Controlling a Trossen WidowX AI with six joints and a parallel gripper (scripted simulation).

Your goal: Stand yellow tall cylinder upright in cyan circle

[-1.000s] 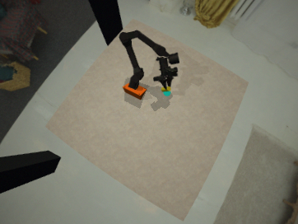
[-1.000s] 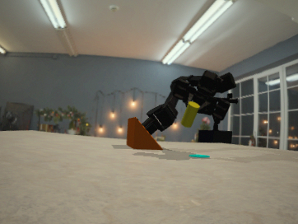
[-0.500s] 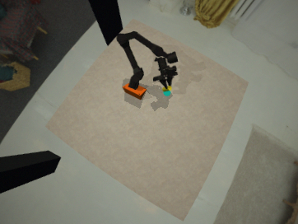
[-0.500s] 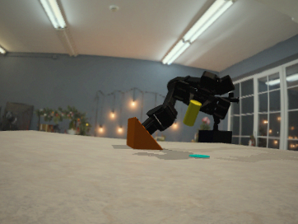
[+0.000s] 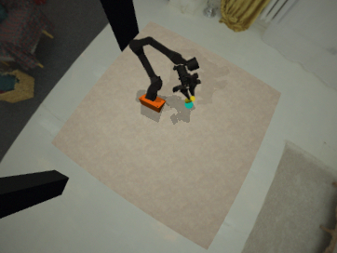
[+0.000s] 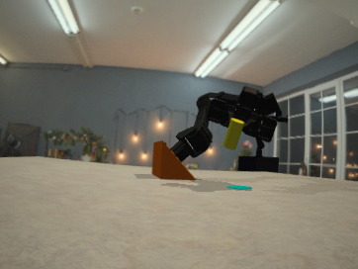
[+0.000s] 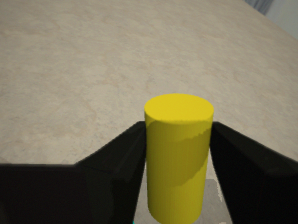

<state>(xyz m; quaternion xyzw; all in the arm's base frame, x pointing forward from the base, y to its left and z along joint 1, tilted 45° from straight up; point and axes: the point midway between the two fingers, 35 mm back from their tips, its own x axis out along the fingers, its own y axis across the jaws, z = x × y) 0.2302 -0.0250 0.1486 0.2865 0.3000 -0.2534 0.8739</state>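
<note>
The yellow tall cylinder [image 5: 192, 99] [image 6: 233, 134] [image 7: 177, 165] is held in the air, well above the table top. In the exterior view it is near upright but leans, its top tipped to the right. My gripper [image 5: 190, 97] [image 6: 236, 122] [image 7: 177, 129] is shut on it, one finger on each side near its upper end. The cyan circle [image 5: 188, 105] [image 6: 239, 188] lies flat below, slightly right of the cylinder's lower end in the exterior view. In the wrist view only a tiny cyan sliver shows at the bottom edge; the rest is hidden or out of view.
An orange wedge-shaped block [image 5: 152, 102] [image 6: 168, 165] stands at the arm's base, left of the circle. The arm's shadow falls on the table top [image 5: 163, 163] [image 6: 124, 223] around the circle. Black beams [image 5: 33, 191] show at the left and top in the top view.
</note>
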